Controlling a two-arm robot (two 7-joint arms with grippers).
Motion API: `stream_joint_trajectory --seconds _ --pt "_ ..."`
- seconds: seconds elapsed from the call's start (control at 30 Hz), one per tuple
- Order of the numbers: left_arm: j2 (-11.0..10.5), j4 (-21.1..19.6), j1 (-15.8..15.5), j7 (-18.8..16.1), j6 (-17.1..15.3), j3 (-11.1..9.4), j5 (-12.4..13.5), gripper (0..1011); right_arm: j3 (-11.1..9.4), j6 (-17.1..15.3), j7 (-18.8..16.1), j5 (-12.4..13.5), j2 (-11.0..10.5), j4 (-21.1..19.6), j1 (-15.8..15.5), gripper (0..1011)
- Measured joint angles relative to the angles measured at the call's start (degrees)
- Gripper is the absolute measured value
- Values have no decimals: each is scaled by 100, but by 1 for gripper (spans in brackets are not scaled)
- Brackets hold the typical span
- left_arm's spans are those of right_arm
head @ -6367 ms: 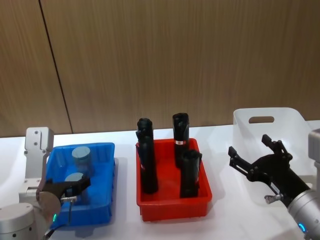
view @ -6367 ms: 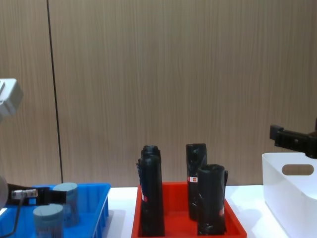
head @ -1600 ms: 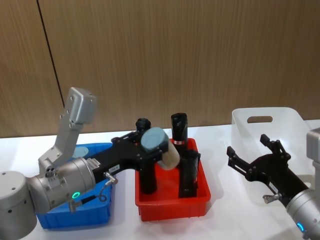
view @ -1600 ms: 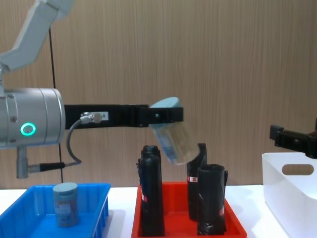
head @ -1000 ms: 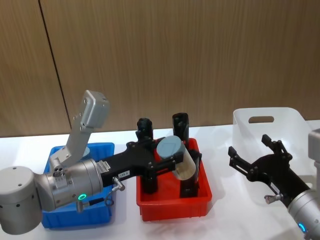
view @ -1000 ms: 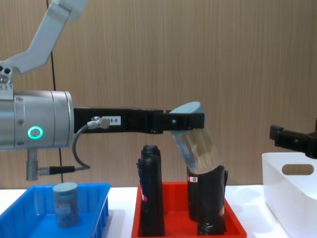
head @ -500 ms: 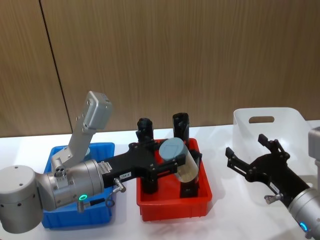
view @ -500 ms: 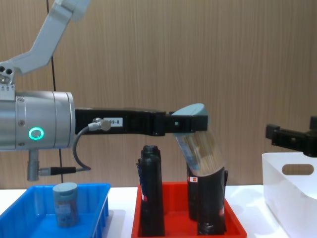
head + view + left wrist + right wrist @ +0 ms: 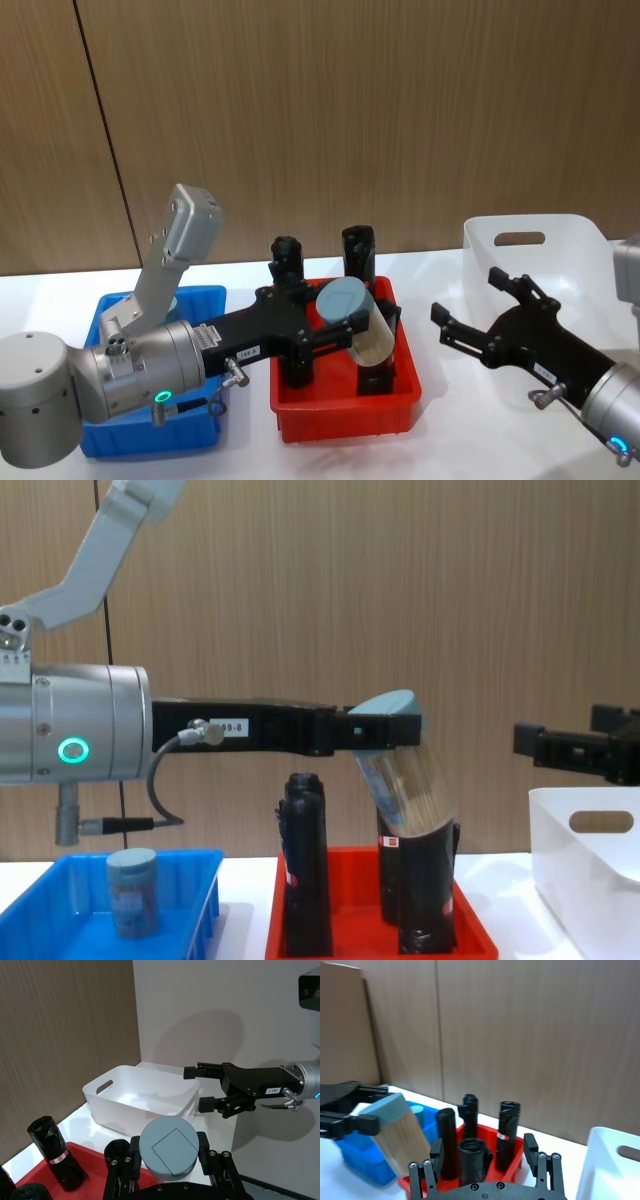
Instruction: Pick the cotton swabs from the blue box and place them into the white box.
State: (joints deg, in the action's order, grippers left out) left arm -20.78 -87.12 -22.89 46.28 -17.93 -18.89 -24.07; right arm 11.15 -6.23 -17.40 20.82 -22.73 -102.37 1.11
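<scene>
Above the red tray, the left claw grips a swab tub mid-carry; next it likely passes to the spread right claw.

This looks like a robotics lab or test room rather than a home or a shop. A bare white tabletop carries a staged row of plastic bins. A red tray in the middle holds upright black rolls, with a blue box to its left and a white box to its right. Behind the red tray runs a plain wood-panel wall. Left of the red tray, a grey metal robot arm shows a glowing green status ring. Beyond the white box stands a blank white wall.
</scene>
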Motion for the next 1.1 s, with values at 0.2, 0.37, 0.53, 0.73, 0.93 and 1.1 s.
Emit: stream_joint_trajectory --seconds 0.2,0.37,0.53,0.73,0.93,1.1 --pt "0 3 -3 7 3 -4 4 669 -43 -186 -540 114 -121 -9 120 1002" --pt "0 4 -5 10 5 -4 6 669 -53 -343 -1054 152 -208 22 259 1002" --pt "0 4 -5 13 5 -4 6 669 -30 -461 -1470 133 -244 101 410 1002" --pt "0 4 -5 17 5 -4 6 669 67 -570 -1964 -11 -212 258 642 1002" --pt "0 4 -5 17 5 -4 5 669 186 -614 -2265 -175 -117 437 836 1002" --pt "0 4 -5 18 5 -4 5 669 271 -614 -2397 -287 -39 570 962 1002"
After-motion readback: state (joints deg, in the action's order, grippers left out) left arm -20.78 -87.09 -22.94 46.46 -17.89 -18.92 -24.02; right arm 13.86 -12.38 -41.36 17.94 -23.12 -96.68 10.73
